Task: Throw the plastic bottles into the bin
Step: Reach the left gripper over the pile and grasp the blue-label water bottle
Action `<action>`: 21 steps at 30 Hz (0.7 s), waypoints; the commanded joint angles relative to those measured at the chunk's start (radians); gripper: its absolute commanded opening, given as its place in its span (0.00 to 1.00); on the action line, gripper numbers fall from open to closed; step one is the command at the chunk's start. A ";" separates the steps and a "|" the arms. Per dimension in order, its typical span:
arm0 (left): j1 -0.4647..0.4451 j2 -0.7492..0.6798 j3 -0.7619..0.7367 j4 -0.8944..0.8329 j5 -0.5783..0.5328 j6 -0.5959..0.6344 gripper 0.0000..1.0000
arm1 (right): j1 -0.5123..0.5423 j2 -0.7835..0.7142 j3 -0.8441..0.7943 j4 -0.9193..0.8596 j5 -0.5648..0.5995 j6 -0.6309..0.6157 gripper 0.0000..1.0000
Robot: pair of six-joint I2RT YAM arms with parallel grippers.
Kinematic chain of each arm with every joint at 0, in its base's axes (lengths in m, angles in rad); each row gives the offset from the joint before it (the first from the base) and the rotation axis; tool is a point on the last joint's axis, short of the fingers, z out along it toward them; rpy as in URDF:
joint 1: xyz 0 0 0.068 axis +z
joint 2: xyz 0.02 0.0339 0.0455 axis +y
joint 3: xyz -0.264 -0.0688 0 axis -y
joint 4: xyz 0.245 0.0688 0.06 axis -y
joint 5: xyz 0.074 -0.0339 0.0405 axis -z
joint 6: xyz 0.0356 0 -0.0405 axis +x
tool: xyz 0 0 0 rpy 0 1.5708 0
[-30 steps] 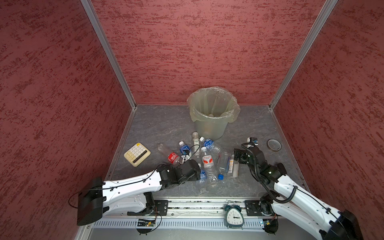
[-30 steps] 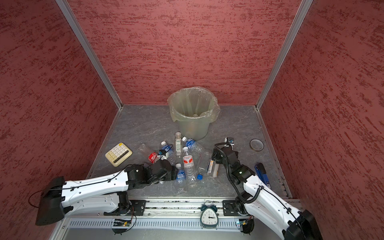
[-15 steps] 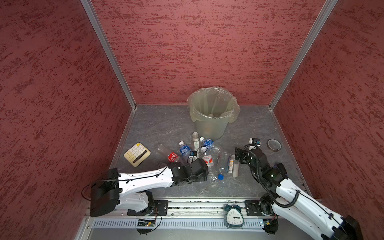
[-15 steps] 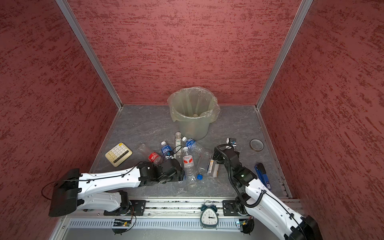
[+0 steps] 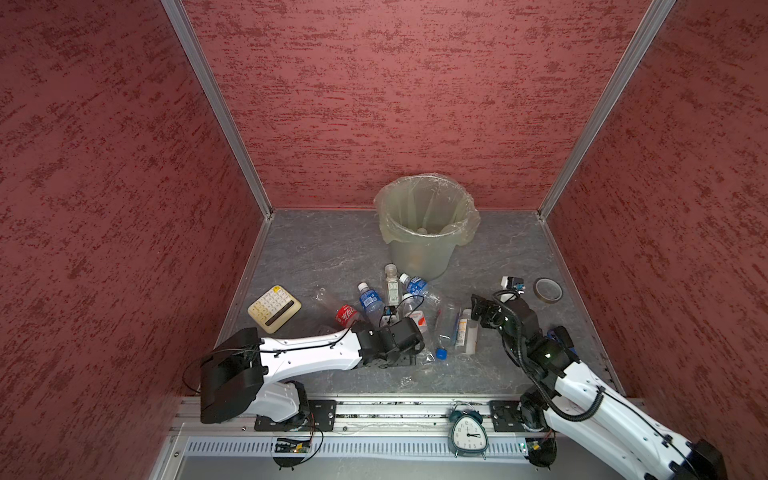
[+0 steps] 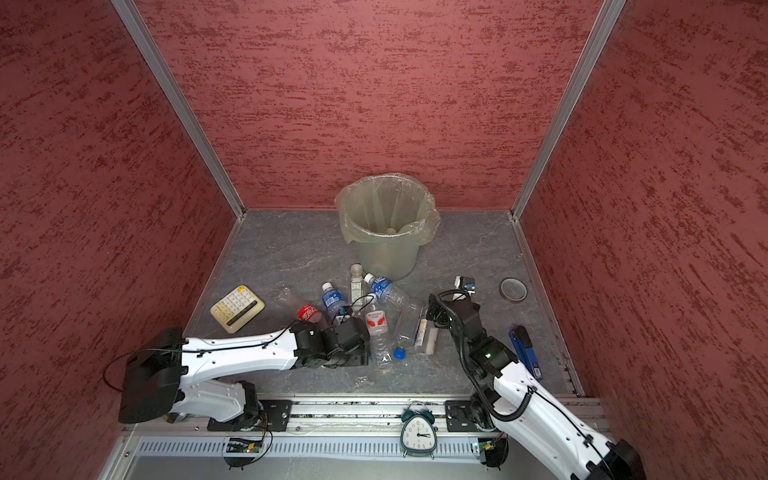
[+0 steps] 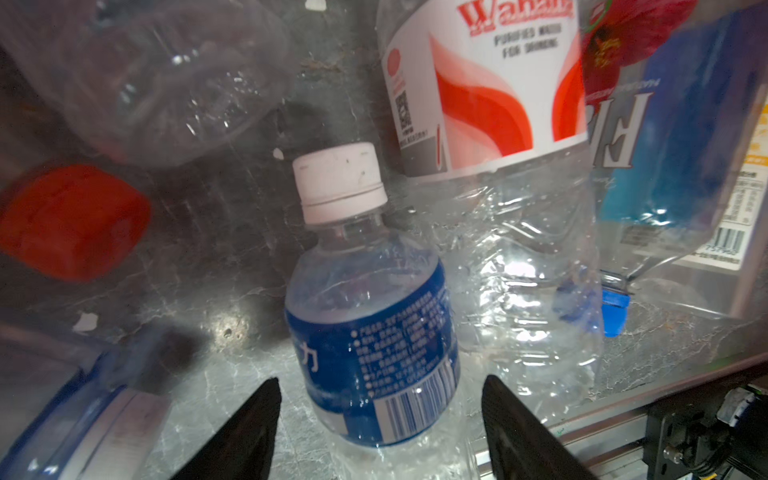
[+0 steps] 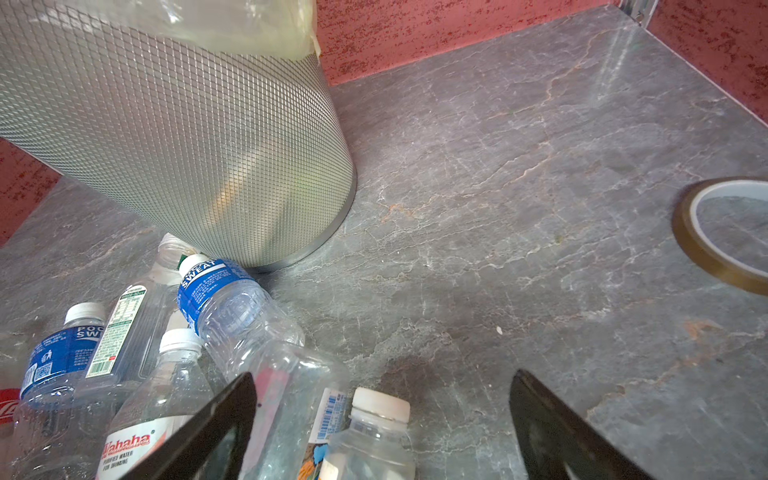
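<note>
At the left of a top view the cream calculator [image 5: 274, 308] lies apart from the clutter and is no part of the job. Right of it, in the lower middle, the left gripper [image 7: 380, 379] sits low at the near edge of the plastic bottles [image 5: 371, 300]. Its wrist view shows why: the jaws stand apart on either side of a small blue-labelled bottle [image 7: 370, 332] that lies with its white cap pointing away. A sliver of table shows on each side, so nothing is clamped yet. Straddling the body across its width looks like the setup for a pinch on the label band. A red-and-white labelled bottle [image 7: 486, 91] crowds in from that frame's upper right and could get nudged as the jaws close.

Above the pile, in the middle of the floor, stands the bin [image 5: 417, 257] with its bag folded over the rim. The nearest bottles lie just beside its base, so each carry should be short.

Further right, the right gripper [image 8: 383, 375] hangs with jaws spread wide and empty. A white-capped bottle [image 8: 374, 440] lies between them at the bottom of its wrist frame, probably its pick. At the far right the tape roll [image 5: 547, 289] lies alone.
</note>
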 commanded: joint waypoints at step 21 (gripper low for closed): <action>0.034 0.093 0.017 0.013 0.100 0.012 0.73 | 0.014 0.006 -0.010 0.025 0.034 0.016 0.95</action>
